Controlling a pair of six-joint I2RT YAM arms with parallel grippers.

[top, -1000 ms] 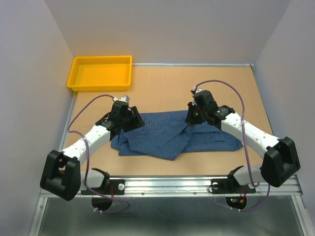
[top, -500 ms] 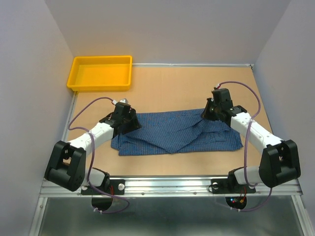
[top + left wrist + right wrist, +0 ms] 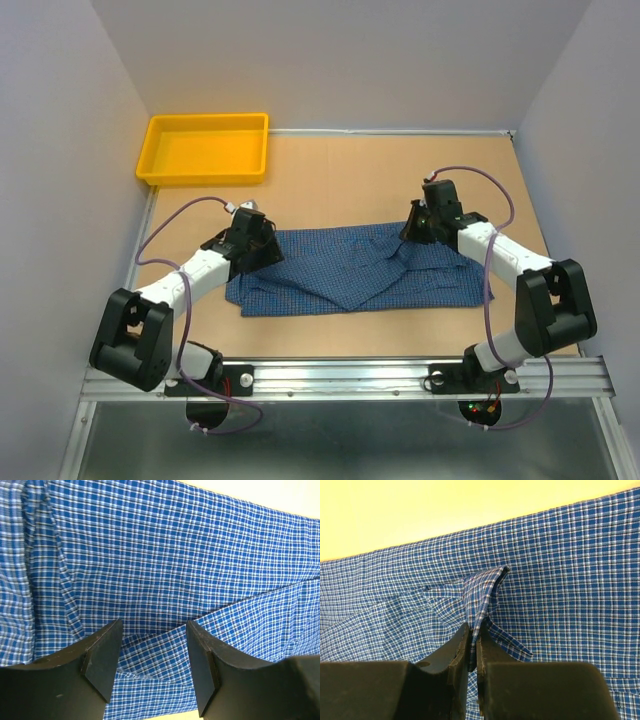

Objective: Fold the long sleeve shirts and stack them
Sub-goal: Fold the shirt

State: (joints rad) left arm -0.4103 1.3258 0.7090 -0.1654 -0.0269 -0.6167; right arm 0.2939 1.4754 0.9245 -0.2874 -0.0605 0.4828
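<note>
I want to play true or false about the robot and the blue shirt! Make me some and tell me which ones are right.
1. The right gripper is pinching a fold of the blue checked shirt. True.
2. The left gripper is squeezed shut. False: its jaws stand open over the shirt, with nothing between them.
3. The shirt is lying inside the yellow tray. False: it is spread on the table, apart from the tray.
4. The yellow tray sits at the far left corner of the table. True.
</note>
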